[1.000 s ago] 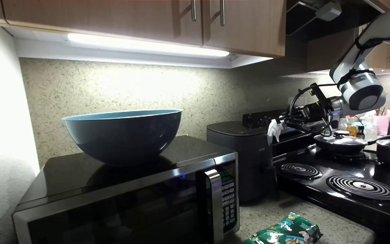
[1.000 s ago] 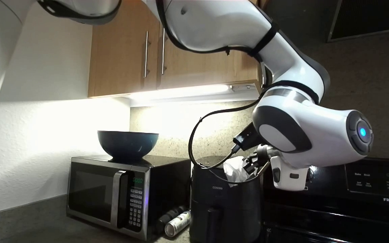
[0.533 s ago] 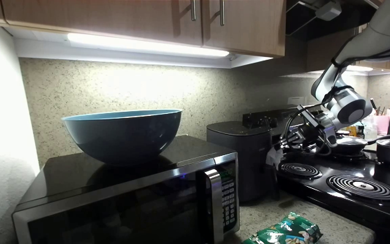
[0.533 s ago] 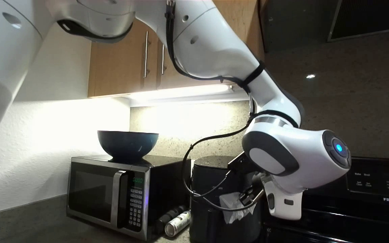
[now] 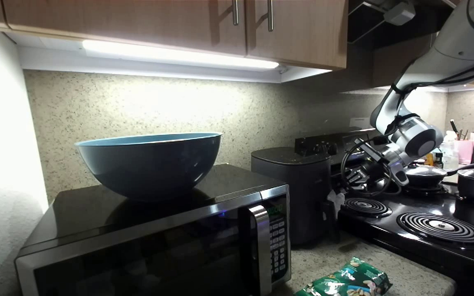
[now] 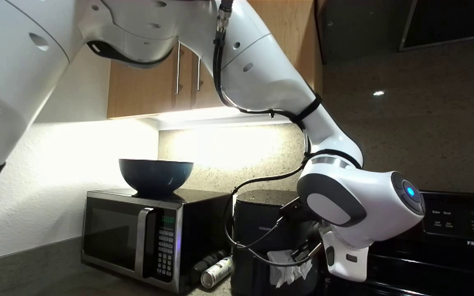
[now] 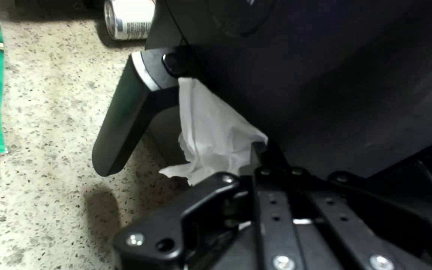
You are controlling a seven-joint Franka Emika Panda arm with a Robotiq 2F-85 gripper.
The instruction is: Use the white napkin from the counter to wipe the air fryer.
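The air fryer is black and boxy, standing between microwave and stove; its front shows a brand name in an exterior view. In the wrist view its handle juts out over the speckled counter. My gripper is shut on the white napkin, pinching one corner while the rest hangs to the left, close to the handle. The napkin lies low across the fryer's front in an exterior view; whether it touches the surface I cannot tell. A cable and the wrist partly hide the gripper there.
A microwave with a big blue bowl on top is beside the fryer. A can lies between them. A green packet rests on the counter. The coil stove is under the arm, with a pan and pot.
The gripper and napkin have come down from near the air fryer's top edge to the lower front by its handle. The wrist has tilted downward. The fryer stays in place.
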